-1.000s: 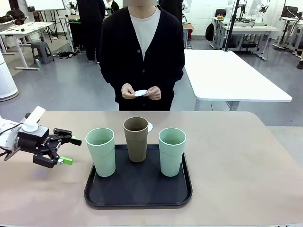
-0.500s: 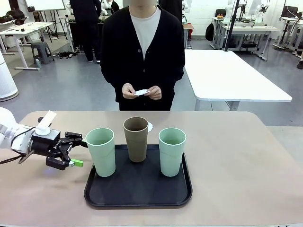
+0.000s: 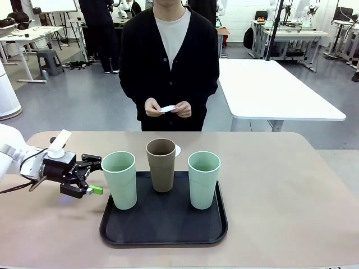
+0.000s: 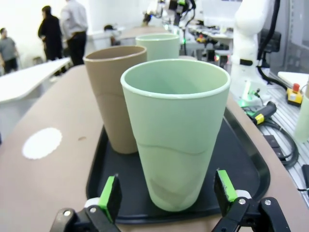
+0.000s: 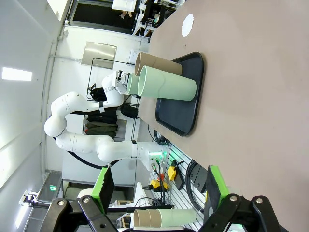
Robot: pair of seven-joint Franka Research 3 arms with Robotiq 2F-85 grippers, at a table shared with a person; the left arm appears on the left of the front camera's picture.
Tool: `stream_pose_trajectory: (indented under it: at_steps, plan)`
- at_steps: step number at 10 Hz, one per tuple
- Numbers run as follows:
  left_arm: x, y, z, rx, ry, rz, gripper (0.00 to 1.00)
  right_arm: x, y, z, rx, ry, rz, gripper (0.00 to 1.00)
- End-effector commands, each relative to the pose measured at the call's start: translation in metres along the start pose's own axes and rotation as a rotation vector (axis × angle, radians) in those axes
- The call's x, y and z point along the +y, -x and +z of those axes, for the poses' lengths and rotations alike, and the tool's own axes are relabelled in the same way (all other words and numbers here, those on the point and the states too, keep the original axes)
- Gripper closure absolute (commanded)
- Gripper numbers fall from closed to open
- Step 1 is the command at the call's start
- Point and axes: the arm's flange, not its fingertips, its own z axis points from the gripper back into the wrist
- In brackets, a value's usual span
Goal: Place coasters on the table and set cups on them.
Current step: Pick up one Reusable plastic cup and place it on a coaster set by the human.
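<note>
While the cups wait on their tray, the scene reads, largest to smallest:

Worktop: the beige worktop (image 3: 280, 185) carries a black tray (image 3: 164, 227) near its middle.
Person: a person (image 3: 168, 56) stands at the far side, holding a coaster (image 3: 166, 109) between both hands at waist height.
Left arm: its gripper (image 3: 94, 176) comes in low from the left, jaws wide apart and empty, level with the near mint cup (image 3: 120, 179) and just beside it.
Cups: that mint cup, a tan-brown cup (image 3: 161, 164) and a second mint cup (image 3: 203, 179) all stand upright on the tray.
Coaster on worktop: one white disc (image 3: 177, 150) lies beyond the tray, half hidden by the brown cup.
Step in hand: by my judgement, the reach for the first cup; no cup is on a coaster yet.
Next move: push forward until the jaws straddle the cup wall, then close.
Left wrist view: the green pads (image 4: 111, 192) flank the cup's base, not touching, and the whole disc (image 4: 42, 142) shows, clear of the tray.
Right wrist view: the right gripper (image 5: 159, 191) is held away from the tray, jaws apart and empty.
</note>
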Motion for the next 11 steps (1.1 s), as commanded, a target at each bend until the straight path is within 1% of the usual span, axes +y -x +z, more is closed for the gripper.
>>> stream_pose_trajectory:
  at_steps: [1,11]
  plan:
    - [0.002,0.002,-0.013,-0.035,-0.004,-0.046,0.0,0.0,-0.001,0.0,-0.008,-0.01,0.011,0.0]
    - [0.001,-0.003,-0.055,-0.064,0.053,-0.089,0.0,0.0,-0.001,0.0,-0.008,-0.01,0.011,0.0]
